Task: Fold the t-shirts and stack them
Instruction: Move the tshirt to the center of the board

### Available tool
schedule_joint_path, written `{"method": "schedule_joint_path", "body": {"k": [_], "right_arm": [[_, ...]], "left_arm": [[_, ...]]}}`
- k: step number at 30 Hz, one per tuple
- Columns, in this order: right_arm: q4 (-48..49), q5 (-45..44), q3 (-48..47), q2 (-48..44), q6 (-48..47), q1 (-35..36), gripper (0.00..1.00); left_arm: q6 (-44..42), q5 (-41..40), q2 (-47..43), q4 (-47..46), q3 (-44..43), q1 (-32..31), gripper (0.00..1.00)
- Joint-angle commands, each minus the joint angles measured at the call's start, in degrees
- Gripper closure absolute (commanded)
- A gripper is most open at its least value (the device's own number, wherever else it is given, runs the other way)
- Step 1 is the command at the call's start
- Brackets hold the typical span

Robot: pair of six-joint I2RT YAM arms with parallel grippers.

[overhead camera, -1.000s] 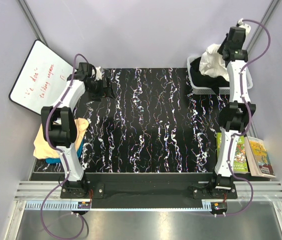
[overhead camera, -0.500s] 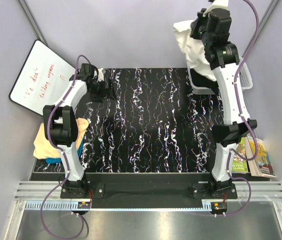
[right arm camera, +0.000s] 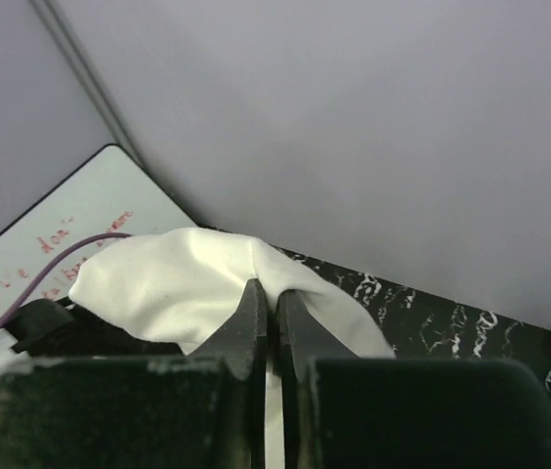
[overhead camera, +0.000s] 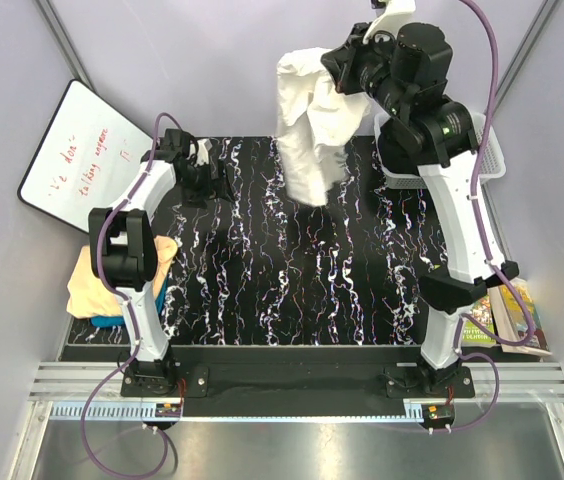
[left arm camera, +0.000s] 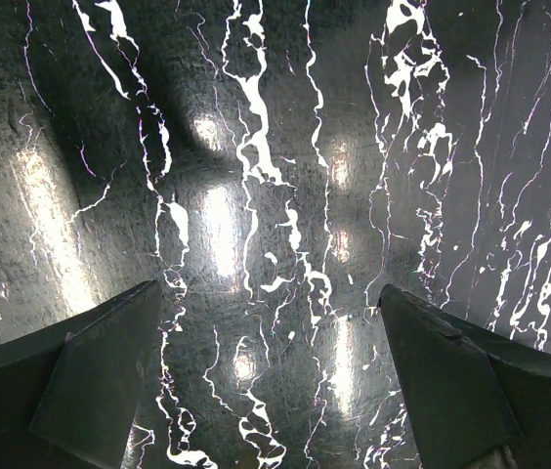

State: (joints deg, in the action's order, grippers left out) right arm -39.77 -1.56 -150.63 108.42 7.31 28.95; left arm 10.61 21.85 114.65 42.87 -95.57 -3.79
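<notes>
Above the far edge of the bench (overhead camera: 292, 280), the white shirt (overhead camera: 307, 130) hangs bunched and clear of the surface, its lower end dangling over the marbled top. It is pinched at an upper fold by the right tool (right arm camera: 268, 298), whose jaws are pressed together with cloth between them. Just to the right of the shirt stands the basket (overhead camera: 498, 158). The left tool (left arm camera: 268, 293) hovers low over bare bench at the far left, jaws spread wide, holding nothing. At the near left edge lie the peach shirt (overhead camera: 97, 285) and, beneath it, the teal shirt (overhead camera: 112, 322). The step in hand appears to be fetching: bringing a shirt to the working area before folding. The next move likely calls for lowering it onto the open middle and spreading it flat, with the left tool taking a second edge so that the cloth opens out rather than landing in a heap.
</notes>
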Motion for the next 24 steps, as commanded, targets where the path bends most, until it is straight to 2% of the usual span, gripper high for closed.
{"method": "schedule_joint_path", "body": {"k": [1, 5, 6, 8, 9, 11, 12, 15, 17, 19, 20, 24], "right_arm": [[0.0, 9.7, -5.6, -1.4, 1.2, 3.1, 1.00], [-2.6, 15.9, -1.9, -3.0, 4.1, 4.9, 1.00], [-2.6, 15.3, 4.0, -5.0, 4.1, 4.9, 1.00], [-2.3, 9.4, 11.8, -7.1, 2.7, 4.8, 1.00], [-2.1, 6.5, 20.0, -8.4, 1.6, 4.9, 1.00], [-0.4, -4.8, 27.8, -8.7, -0.7, 4.8, 1.00], [0.7, -7.7, 35.7, -8.1, -1.3, 4.3, 1.00], [5.7, -9.5, 47.7, -4.2, -0.4, 0.6, 1.00], [6.6, -8.3, 51.1, 2.0, 1.8, -3.0, 1.00], [6.7, -6.4, 50.4, 7.0, 4.0, -6.3, 1.00], [6.6, -5.9, 48.1, 11.6, 4.2, -7.1, 1.00], [5.9, -8.1, 38.1, 20.1, 3.7, -9.4, 1.00]], "left_arm": [[0.5, 0.7, -0.5, -0.6, -2.3, -0.1, 0.01], [0.6, 0.9, -0.3, -0.6, -2.8, -0.1, 0.01], [0.7, 0.8, -0.1, -0.6, -3.0, -0.1, 0.01], [0.8, 0.6, 0.0, -0.6, -3.6, -0.2, 0.01], [0.8, 0.5, 0.3, -0.4, -3.8, -0.2, 0.01], [0.6, -0.5, 0.3, -0.2, -4.7, -0.2, 0.01], [0.6, -0.9, 0.1, 0.0, -4.8, -0.3, 0.01], [0.1, -2.3, -0.2, 0.4, -5.7, -0.3, 0.01], [-0.2, -2.5, -0.6, 0.9, -6.2, -0.3, 0.01], [-0.1, -2.4, -0.7, 0.9, -6.2, -0.3, 0.01], [-0.1, -2.2, -1.0, 0.9, -6.0, -0.3, 0.01], [-0.5, 0.5, -1.4, 0.8, -5.3, -1.7, 0.01]]}}
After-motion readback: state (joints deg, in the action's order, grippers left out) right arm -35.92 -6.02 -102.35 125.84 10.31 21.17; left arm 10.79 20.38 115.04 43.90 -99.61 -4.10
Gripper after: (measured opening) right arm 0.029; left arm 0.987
